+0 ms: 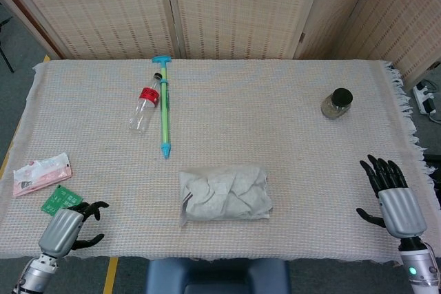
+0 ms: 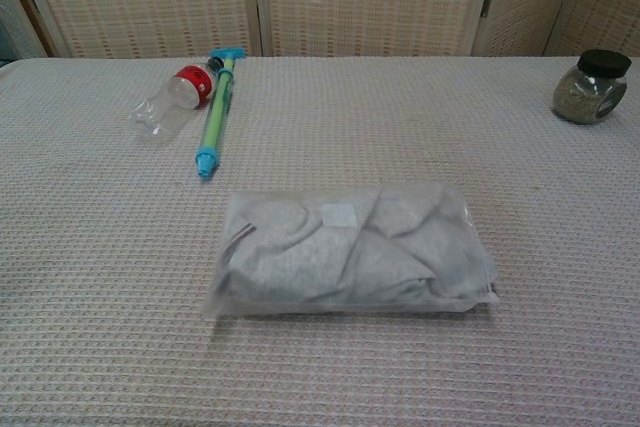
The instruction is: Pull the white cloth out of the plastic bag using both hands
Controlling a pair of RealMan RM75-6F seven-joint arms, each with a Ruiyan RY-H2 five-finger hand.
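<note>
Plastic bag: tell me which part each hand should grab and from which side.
The plastic bag lies flat and lengthwise across the table, cloth filling it. Probably best to bring the left hand in from the left and the right hand from the right, each pinching the loose film at a short end, since the middle is bulky. Which end opens is not clear from here.

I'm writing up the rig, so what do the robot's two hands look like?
Both match: the left hand and right hand have silver-grey metallic backs and glossy black fingers. Below the right hand, a pale grey wrist section carries a small glowing green light. Thin loose cables are visible beside the wrists, but no sleeves.
</note>
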